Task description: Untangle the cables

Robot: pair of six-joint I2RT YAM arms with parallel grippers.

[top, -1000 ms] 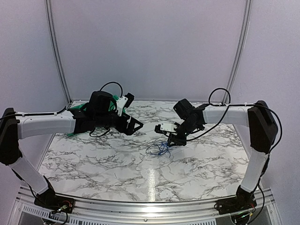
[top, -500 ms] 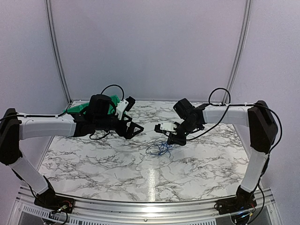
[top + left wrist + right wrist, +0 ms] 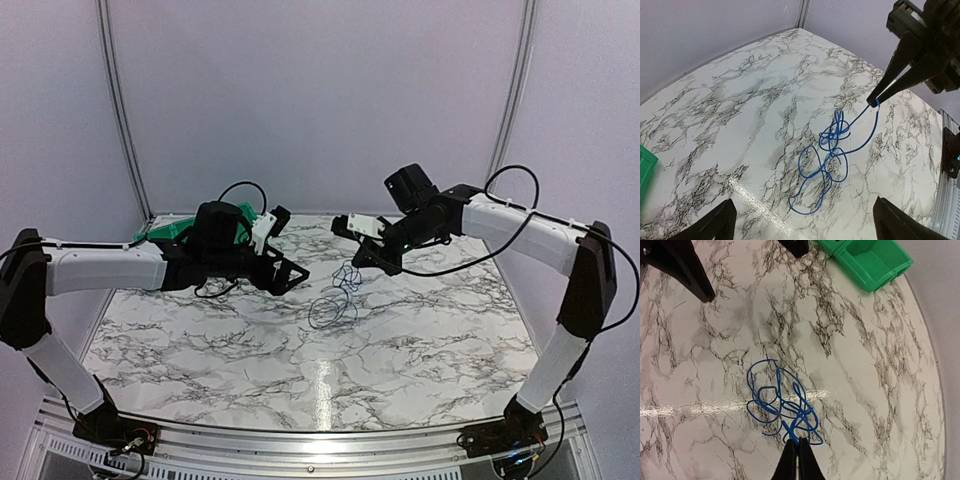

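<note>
One strand of the cables (image 3: 827,155) is clamped in the closed jaws of the right gripper (image 3: 874,101), held above the centre of the table (image 3: 200,350). The loops hang down to the surface.

Step in hand: drawing the tangle open.

The left gripper (image 3: 290,245) hovers near, jaws wide apart. Next it probably needs to pinch a lower loop and pull the opposite way.

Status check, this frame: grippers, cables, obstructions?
Left gripper open, hovering nearby. Right gripper shut on blue cable, one strand raised, loops on table. Green plastic object well clear.
</note>
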